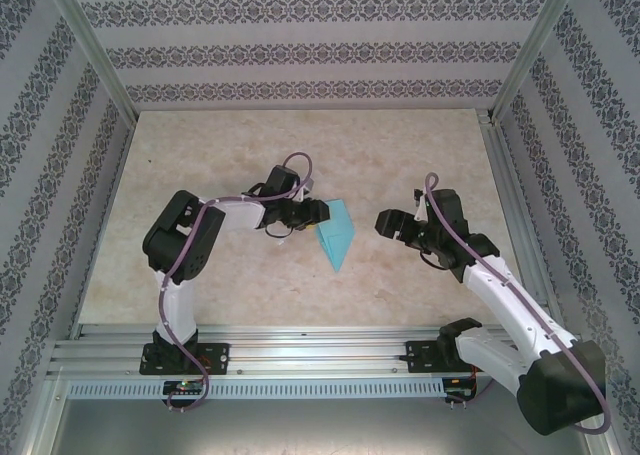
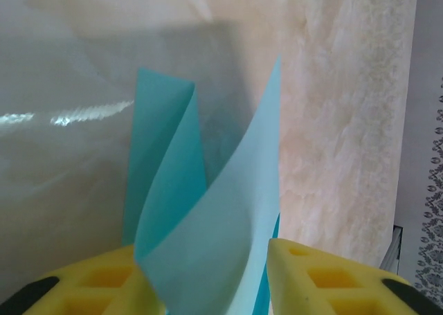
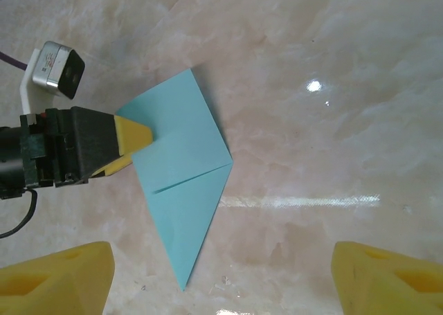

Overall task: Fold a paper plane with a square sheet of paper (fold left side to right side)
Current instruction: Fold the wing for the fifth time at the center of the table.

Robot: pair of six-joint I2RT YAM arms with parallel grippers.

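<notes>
The square sheet of paper, light blue, lies mid-table folded into a pointed kite-like paper plane shape, its tip toward the near edge. My left gripper is at its left corner, and one of its yellow fingertips rests on the paper's edge. In the left wrist view a raised, curled flap of the paper stands between the fingers. The jaws are still apart around it, so the left gripper is open. My right gripper hovers to the right of the paper, open and empty.
The marble-patterned tabletop is bounded by aluminium rails along the near edge and patterned walls at the sides and back. The left arm's white camera block sits just beyond the paper's left corner.
</notes>
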